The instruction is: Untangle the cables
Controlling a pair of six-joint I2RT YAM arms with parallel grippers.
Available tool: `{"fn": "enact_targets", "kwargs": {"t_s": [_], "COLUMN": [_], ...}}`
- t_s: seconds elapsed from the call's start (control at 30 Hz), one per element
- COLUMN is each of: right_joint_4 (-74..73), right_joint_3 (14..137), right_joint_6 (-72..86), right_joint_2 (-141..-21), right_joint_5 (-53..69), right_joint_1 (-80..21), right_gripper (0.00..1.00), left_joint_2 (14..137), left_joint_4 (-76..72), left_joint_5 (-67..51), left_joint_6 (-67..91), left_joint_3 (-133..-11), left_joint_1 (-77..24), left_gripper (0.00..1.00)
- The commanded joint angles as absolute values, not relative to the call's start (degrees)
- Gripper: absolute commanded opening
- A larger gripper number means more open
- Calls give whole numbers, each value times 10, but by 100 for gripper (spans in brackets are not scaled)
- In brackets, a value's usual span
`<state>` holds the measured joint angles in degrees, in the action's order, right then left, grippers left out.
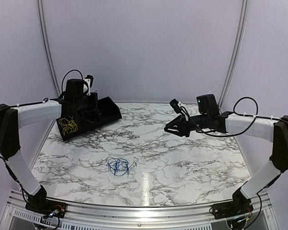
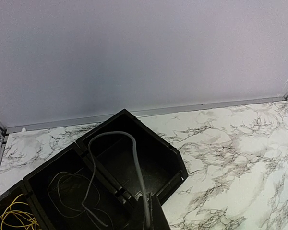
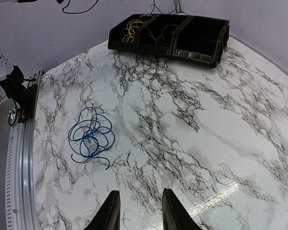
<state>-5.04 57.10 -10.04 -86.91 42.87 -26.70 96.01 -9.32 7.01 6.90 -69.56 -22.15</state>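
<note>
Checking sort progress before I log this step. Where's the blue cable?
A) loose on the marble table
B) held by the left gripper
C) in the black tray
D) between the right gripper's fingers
A: the blue cable lies tangled on the bare table, apart from the black tray. The right gripper is open and empty, and the left gripper is shut on the grey cable at the tray.

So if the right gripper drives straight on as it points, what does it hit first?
Probably the bare marble tabletop, though depth is unclear. The blue cable lies off the line of the right gripper; the black tray far beyond.
</note>
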Motion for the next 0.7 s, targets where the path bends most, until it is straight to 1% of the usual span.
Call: {"fn": "enact_targets", "kwargs": {"t_s": [0.0, 0.37, 0.67], "right_joint_4": [-61, -66, -71], "right_joint_3": [592, 594, 596], "right_joint_6": [-113, -121, -125], "right_joint_2": [-857, -862, -869], "right_joint_5": [424, 423, 426], "right_joint_1": [-263, -263, -263], "right_gripper": [30, 30, 31], "left_joint_2": [990, 1030, 1036], "left_joint_4": [-115, -116, -78], "left_joint_5": [42, 2, 19], "left_joint_6": [55, 87, 116], "left_joint_3": [-716, -698, -683], "left_joint_1": [-201, -166, -164], "left_gripper": [0, 0, 0]}}
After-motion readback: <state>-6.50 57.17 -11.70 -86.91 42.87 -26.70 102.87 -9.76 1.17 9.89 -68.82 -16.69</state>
